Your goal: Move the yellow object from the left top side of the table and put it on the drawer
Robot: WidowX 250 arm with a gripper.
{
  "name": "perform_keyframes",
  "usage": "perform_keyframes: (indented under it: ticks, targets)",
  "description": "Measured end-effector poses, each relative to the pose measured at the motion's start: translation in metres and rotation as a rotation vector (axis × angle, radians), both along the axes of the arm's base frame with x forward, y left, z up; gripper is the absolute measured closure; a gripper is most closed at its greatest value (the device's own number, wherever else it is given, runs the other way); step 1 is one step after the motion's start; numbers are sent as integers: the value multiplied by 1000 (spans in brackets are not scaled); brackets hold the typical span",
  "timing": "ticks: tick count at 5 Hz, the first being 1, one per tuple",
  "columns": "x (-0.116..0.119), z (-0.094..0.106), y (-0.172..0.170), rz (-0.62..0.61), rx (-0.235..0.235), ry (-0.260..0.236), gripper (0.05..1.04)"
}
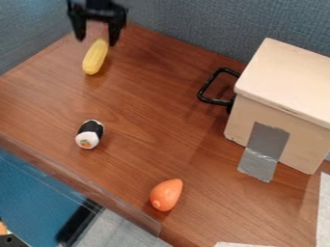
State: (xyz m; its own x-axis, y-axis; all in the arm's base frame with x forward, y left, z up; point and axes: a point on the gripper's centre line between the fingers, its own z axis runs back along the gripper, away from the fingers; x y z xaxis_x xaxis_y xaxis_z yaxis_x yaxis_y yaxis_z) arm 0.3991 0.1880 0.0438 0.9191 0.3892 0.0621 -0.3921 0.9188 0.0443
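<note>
While the end effector (97, 38) is hanging wide at the worktop's (145, 96) top left, the corn (95, 57) is lying just under it. A good grasp is probably needing a shift toward the corn's middle, one finger lowering on each side before closing squarely. The corn is gleaming, ridged and tapering; the sushi (89, 134) is sitting stubby, the orange toy (166, 194) is bulging smoothly, and the drawer (283, 82) is standing boxy, in pale wood.

Open claw (97, 39) above yellow corn (95, 57), sushi roll (89, 134), wooden drawer (283, 91)
</note>
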Motion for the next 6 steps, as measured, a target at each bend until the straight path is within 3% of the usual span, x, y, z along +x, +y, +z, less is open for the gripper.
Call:
perform_keyframes:
  ticks: [2,3,4,5,6]
  targets:
    - [-8,-31,14,17,-6,97,119]
    - [-10,-39,14,5,-25,117,388]
    - [-10,-41,7,-2,-43,94,457]
    - [-9,-21,-16,-31,-73,62,458]
    - [-1,29,-49,-68,-75,-24,458]
